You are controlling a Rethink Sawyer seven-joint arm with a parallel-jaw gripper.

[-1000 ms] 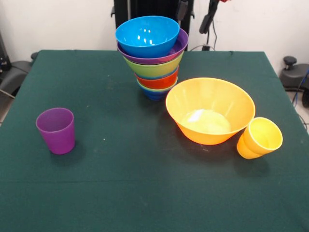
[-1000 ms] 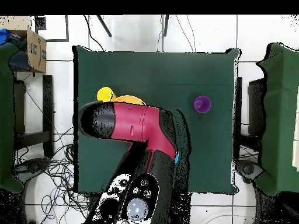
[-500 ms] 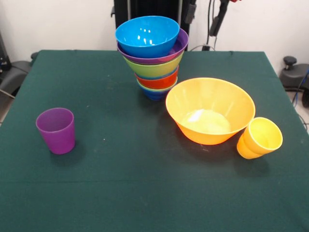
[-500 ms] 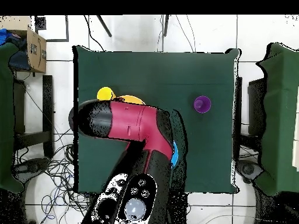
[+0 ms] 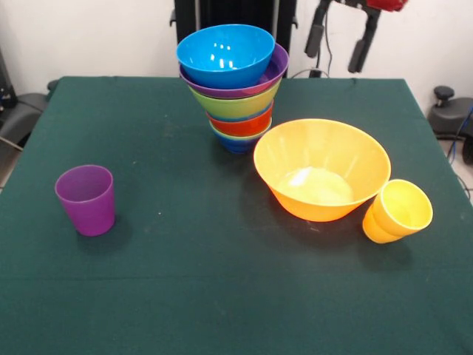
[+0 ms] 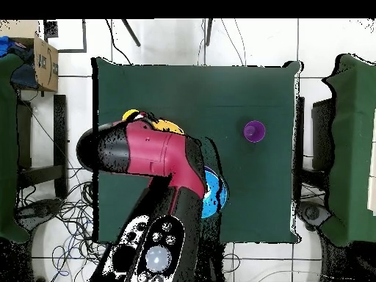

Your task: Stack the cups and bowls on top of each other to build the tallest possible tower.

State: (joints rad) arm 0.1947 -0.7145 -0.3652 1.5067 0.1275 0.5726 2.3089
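Observation:
The tower [image 5: 235, 92] of nested bowls stands at the table's far middle, leaning a little. A large blue bowl [image 5: 225, 52] is on top, and below it come wide purple, green, red-orange and dark blue ones. Right of the tower a large orange bowl [image 5: 322, 168] sits alone. A yellow cup [image 5: 397, 211] leans tilted beside it, and a purple cup [image 5: 86, 198] stands upright at the left. My gripper [image 5: 340, 41] hangs open and empty high above the far right, apart from everything. In the overhead view my arm [image 6: 147, 150] hides the gripper, but the blue bowl [image 6: 214, 192] and purple cup [image 6: 254, 131] show.
A dark green cloth covers the table [image 5: 185, 288]. A black chair base [image 5: 447, 111] stands off the right edge. Seen from overhead, a cardboard box [image 6: 44, 62] sits beyond one corner, cables lie on the floor [image 6: 66, 220], and more green tables [image 6: 352, 147] flank the sides.
In the front view my gripper has shifted right along the top edge, and both fingers now show. From overhead, the arm has swung aside and uncovered the blue bowl. No cup or bowl has moved.

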